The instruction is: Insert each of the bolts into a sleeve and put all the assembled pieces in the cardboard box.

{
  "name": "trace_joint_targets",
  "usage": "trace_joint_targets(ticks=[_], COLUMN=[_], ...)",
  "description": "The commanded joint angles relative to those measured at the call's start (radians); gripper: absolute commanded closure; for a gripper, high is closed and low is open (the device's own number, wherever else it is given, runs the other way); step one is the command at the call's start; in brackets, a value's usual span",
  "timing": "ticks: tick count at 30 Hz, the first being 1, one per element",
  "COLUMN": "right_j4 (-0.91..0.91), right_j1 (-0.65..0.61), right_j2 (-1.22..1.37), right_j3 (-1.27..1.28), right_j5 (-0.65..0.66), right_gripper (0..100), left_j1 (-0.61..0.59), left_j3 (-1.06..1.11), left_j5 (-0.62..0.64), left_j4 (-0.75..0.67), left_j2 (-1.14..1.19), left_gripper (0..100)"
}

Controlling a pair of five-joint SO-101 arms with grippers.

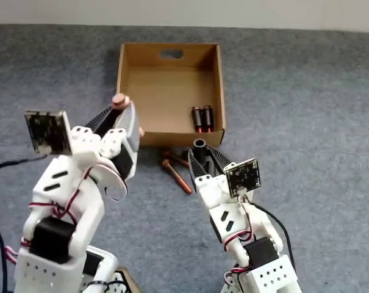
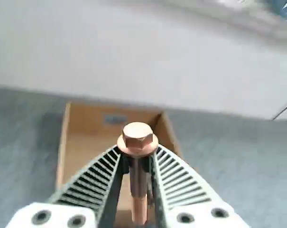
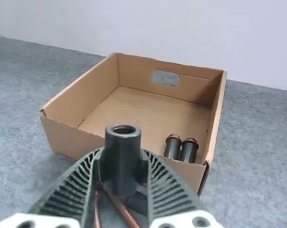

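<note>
Bolt (image 1: 119,99) clamped in left claw (image 1: 124,108), high view, beside left wall of box (image 1: 119,67). Sleeve (image 1: 199,144) clamped in right claw (image 1: 201,152), just outside box front wall. Two assembled pieces (image 1: 202,118) in box corner. Loose bolts (image 1: 175,171) on bench (image 1: 306,122).
Left wrist view: bolt head at claw tip, shank running back between jaws.
Right wrist view: sleeve upright, bore open.
Step in hand, likely insertion: line shank with bore first, then ease in slowly, both grips firm.

Grey carpeted desk (image 1: 312,110). Open-topped box (image 1: 166,101) sits on it, far middle. Two loose bolts (image 1: 177,176) lie on carpet just in front of box's near wall, close together, angled.
</note>
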Motion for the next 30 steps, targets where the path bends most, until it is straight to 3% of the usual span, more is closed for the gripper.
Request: trace_joint_targets(ticks=[1,6,12,25,30], right_j4=[-0.025,-0.025,-0.025,-0.027,-0.027], right_j1=[-0.010,-0.010,-0.010,-0.010,-0.008], right_j2=[-0.016,-0.016,-0.016,-0.016,-0.016], right_j3=[-0.005,-0.005,-0.005,-0.005,-0.005], right_j5=[-0.011,-0.011,-0.011,-0.011,-0.011], right_gripper=[99.2,99.2,99.2,99.2,99.2], left_j1=[0.094,0.222,0.228,0.232,0.298], left_j3=[-0.007,0.096,0.200,0.087,0.088], left_j5=[0.009,0.008,0.008,0.015,0.015], left_j4=[-0.126,-0.295,-0.466,-0.512,-0.511], left_j2=[-0.028,-0.027,0.013,0.255,0.262], left_gripper=[99,99,99,99,99])
